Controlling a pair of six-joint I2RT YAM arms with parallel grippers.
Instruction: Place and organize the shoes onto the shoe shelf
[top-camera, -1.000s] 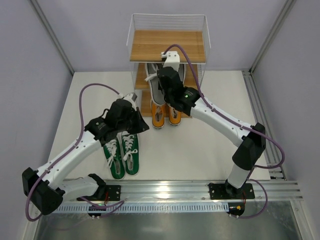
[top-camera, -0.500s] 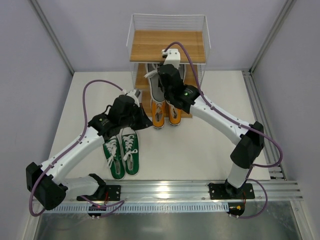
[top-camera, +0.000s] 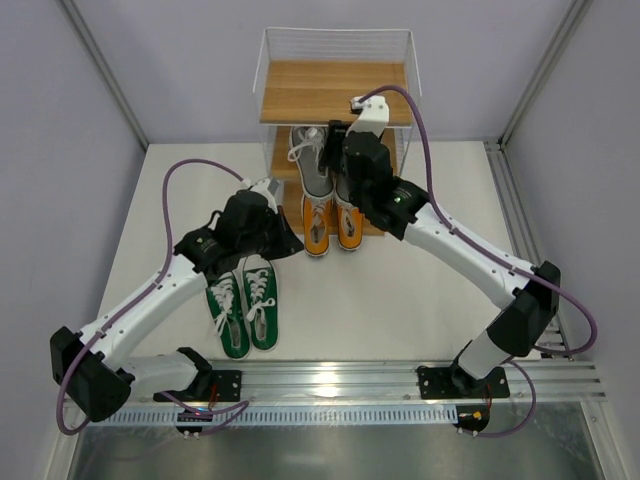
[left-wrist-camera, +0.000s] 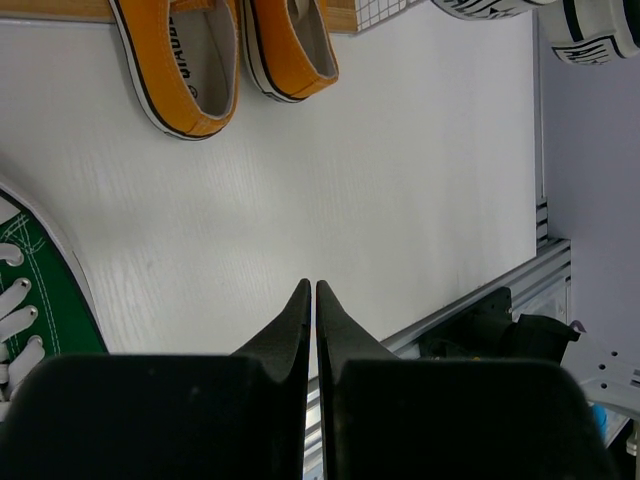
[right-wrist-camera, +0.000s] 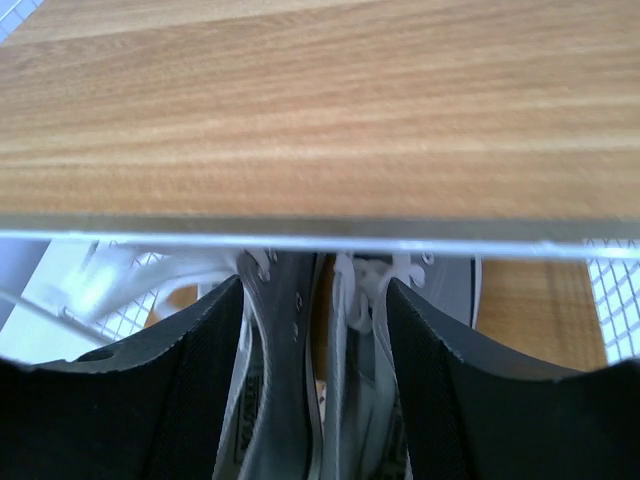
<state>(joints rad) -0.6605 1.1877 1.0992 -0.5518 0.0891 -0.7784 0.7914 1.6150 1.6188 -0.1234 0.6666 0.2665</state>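
The shoe shelf (top-camera: 335, 90) stands at the back centre. A grey pair (top-camera: 312, 160) lies on its middle tier and an orange pair (top-camera: 330, 228) on the bottom tier. The green pair (top-camera: 245, 305) rests on the table. My right gripper (top-camera: 334, 136) reaches under the top board (right-wrist-camera: 320, 110). It is open (right-wrist-camera: 315, 300), with the inner sides of both grey shoes (right-wrist-camera: 290, 340) between its fingers (right-wrist-camera: 170, 360). My left gripper (top-camera: 288, 246) hangs shut and empty (left-wrist-camera: 311, 290) over bare table, between the green shoe (left-wrist-camera: 40, 290) and the orange heels (left-wrist-camera: 190, 70).
Metal rails run along the table's near edge (top-camera: 400, 375) and right side (top-camera: 520, 230). Grey walls close in the left, right and back. The shelf's thin white wire frame (top-camera: 262, 80) rises around its top board.
My right gripper has opened off the grey shoes, and its arm has swung to the right. The grey pair stays on the middle tier. My left arm edged slightly toward the shelf.
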